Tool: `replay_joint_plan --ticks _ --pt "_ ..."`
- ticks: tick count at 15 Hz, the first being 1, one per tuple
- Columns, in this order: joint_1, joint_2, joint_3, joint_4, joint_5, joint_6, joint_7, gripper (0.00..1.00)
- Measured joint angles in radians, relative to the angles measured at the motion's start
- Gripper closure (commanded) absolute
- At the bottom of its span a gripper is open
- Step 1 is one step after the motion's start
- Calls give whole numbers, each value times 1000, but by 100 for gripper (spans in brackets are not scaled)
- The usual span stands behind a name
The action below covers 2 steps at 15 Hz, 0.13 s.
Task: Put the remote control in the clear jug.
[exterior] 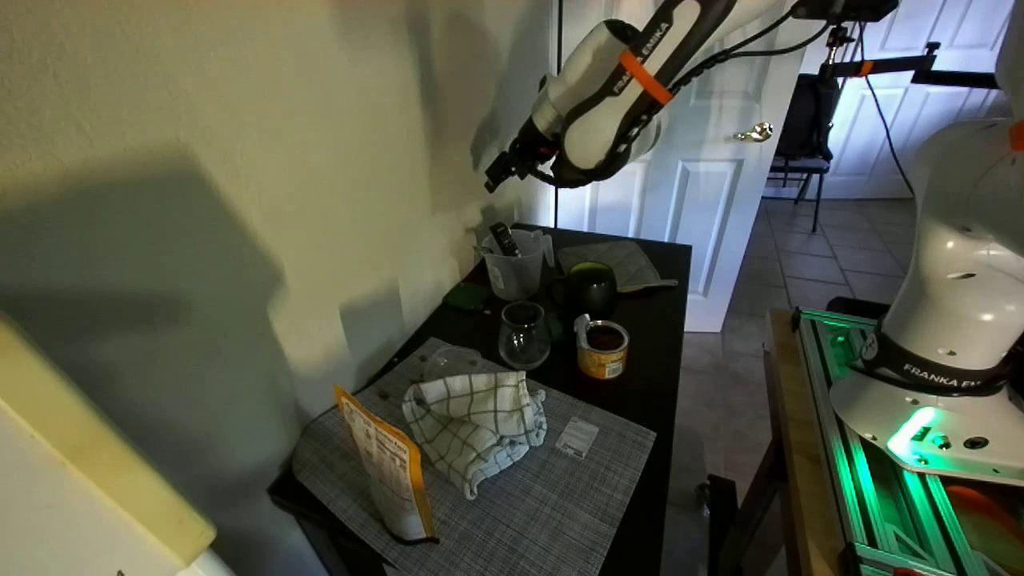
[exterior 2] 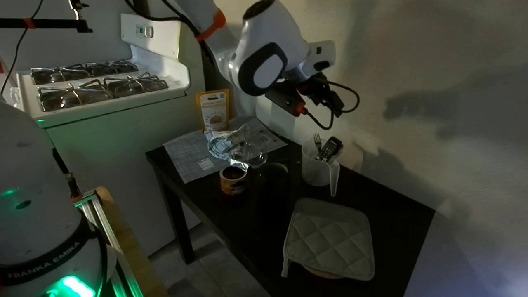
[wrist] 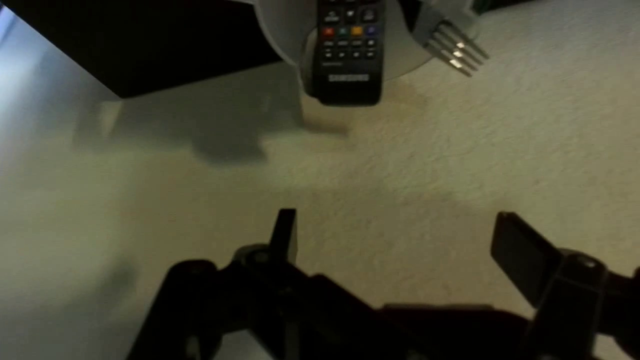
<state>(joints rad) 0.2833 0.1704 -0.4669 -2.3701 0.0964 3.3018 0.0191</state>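
The black remote control (exterior: 505,238) stands tilted inside the clear jug (exterior: 516,276), its upper end sticking out over the rim. In an exterior view the remote (exterior 2: 330,148) leans beside the handle side of the jug (exterior 2: 315,169), and a fork (exterior 2: 317,141) also stands in it. In the wrist view the remote (wrist: 348,55) shows its buttons and brand name at the top, with the jug (wrist: 282,30) around it. The remote's lower end is hard to make out. My gripper (wrist: 395,215) is open and empty, above and apart from the jug; it also shows in an exterior view (exterior: 491,184).
A dark mug (exterior: 590,292), a clear glass (exterior: 524,340) and an opened can (exterior: 602,356) stand near the jug. A quilted pot holder (exterior 2: 330,239) lies on the dark table. A towel (exterior: 480,420) and an upright pouch (exterior: 392,472) are on the placemat. A wall stands close behind.
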Motion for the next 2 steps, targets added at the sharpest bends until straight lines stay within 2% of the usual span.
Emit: replay_joint_plan --ticks 2 --pt "1 -105 34 -103 -41 54 -41 0"
